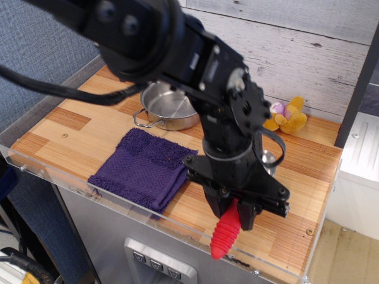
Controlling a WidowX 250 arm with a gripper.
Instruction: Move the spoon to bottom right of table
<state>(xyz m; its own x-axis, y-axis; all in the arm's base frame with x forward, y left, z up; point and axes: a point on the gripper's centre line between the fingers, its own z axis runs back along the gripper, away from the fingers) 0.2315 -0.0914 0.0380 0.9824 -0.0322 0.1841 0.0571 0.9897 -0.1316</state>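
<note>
The desk (pixel 89 112) is a rectangle of glossy striped wood planks, pale tan mixed with reddish brown, edged along the front by a clear acrylic rim. Behind it stands a wall of whitewashed, weathered boards.

The spoon (pixel 226 235) has a thick, ribbed red handle that tapers to a rounded tip; its shiny metal bowl shows as a small silver glint just behind the end effector's right side. The handle slants down and forward, its tip over the desk's front rim; whether it touches the wood cannot be told.

The end effector (pixel 237 213) is black, boxy and matt, hanging from a bulky dark arm with a looping cable. Its jaws are closed around the upper part of the red handle, leaving the lower ribs free below the fingertips.

To the left of the end effector lies a folded purple towel (pixel 142 168), nubbly terry with a waffle-textured band, its near corner at the front rim. Further back and to the left sits a round, shallow steel pot (pixel 169 106) with a wire loop handle. Behind and to the right, against the wall, lies a small plush bear (pixel 287 117), fuzzy yellow with a pale purple patch
</note>
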